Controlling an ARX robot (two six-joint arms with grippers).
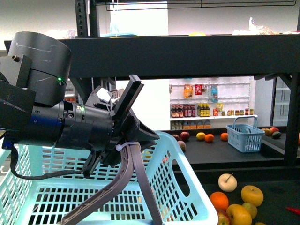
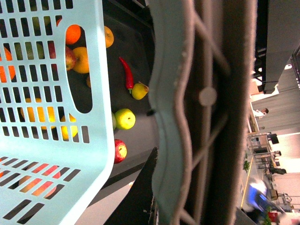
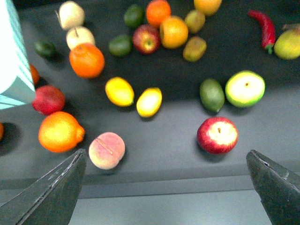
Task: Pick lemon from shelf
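Right gripper (image 3: pixel 165 154) released, fingers spread wide, hovering over shelf (image 3: pixel 164 133) near front lip (image 3: pixel 164 206). Bare dark patch beneath it, between peach (image 3: pixel 107 150) and red apple (image 3: pixel 217 135).

Lemon (image 3: pixel 149 101) lies on tier just beyond that patch: small, oval, bright yellow, pale glare on top. Second lemon (image 3: pixel 119 91) just beside it, deeper yellow. Green fruit (image 3: pixel 212 94) near on other side, clear gap between. Basket (image 3: pixel 14 70) corner well apart from lemon.

Left gripper (image 1: pixel 140 117) clenched on basket's grey handle (image 1: pixel 136 173).
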